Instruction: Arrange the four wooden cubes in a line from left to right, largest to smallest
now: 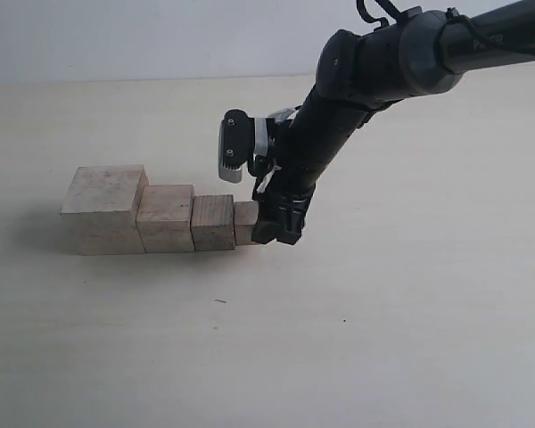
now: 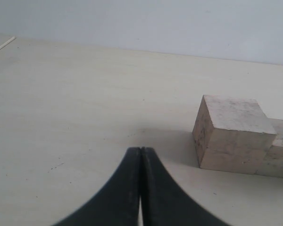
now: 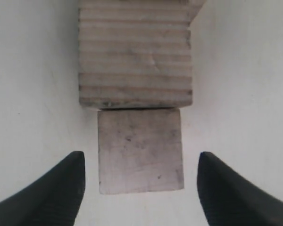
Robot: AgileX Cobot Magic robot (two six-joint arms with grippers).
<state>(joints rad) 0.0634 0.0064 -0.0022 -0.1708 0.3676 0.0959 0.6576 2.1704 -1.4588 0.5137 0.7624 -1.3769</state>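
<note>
Four wooden cubes stand in a touching row on the pale table: the largest cube at the left, then the second cube, the third cube and the smallest cube. My right gripper is down at the smallest cube's right end. In the right wrist view the gripper is open, its fingers apart on either side of the smallest cube without touching it; the third cube lies beyond. My left gripper is shut and empty, with the largest cube ahead of it.
The pale wooden table spreads around the row, with a white wall behind its far edge. The right arm reaches down from the upper right over the table.
</note>
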